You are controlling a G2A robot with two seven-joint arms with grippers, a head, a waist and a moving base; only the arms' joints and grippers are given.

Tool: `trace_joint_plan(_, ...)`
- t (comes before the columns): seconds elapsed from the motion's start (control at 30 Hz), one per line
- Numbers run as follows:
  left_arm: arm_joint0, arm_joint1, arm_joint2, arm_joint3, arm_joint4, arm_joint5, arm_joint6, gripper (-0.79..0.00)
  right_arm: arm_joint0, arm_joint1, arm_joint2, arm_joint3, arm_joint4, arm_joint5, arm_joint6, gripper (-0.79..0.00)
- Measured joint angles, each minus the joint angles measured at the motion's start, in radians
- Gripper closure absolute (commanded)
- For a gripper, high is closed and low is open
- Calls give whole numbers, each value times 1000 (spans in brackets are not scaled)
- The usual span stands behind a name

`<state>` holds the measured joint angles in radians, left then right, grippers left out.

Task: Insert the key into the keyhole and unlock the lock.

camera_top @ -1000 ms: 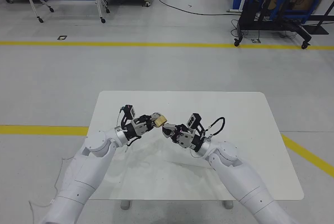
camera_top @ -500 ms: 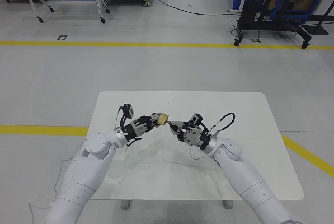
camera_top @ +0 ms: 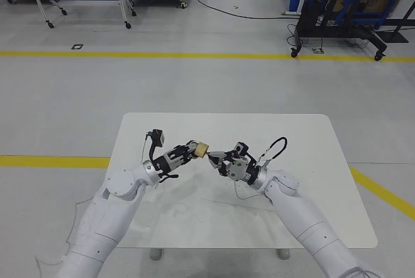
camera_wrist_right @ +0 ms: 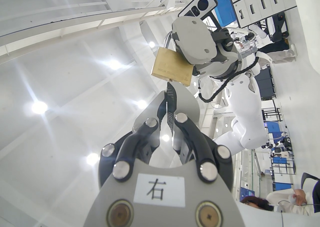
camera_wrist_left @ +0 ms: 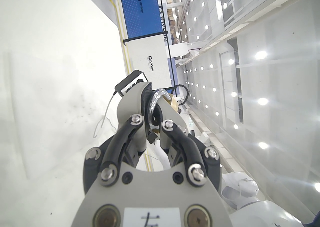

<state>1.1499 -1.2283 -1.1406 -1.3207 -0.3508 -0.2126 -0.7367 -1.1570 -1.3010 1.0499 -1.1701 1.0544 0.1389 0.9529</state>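
Room layout:

- The worktop (camera_top: 304, 132) is white and rectangular, with rounded corners. It stands on a pale grey floor (camera_top: 193, 83).
- A far yellow line (camera_top: 124, 53) crosses the floor beyond the worktop. A near yellow line (camera_top: 40, 161) meets the worktop's left edge.
- A dark wheeled frame (camera_top: 339, 31) stands at the far right. The castor legs of a white stand (camera_top: 128, 23) are at the far left.
- In the left wrist view, a blue perforated panel (camera_wrist_left: 138, 10) stands beside a white panel (camera_wrist_left: 147, 57).
- In the right wrist view, a cabinet with grey drawer fronts (camera_wrist_right: 260, 3) is seen.
- The ceiling is white, with beams (camera_wrist_right: 75, 20) and rows of round lamps (camera_wrist_left: 261, 55).
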Motion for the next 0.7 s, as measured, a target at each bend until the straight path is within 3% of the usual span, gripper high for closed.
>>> trace_joint_plan(0.23,11,2,2,-23,58,-22,30,0,6,-3,-2,8,6,28,-3,0)
trace_joint_plan(0.7,65,5,-2,-89,212,-93,173,0,60,-18,-15,134,136,186,167,0)
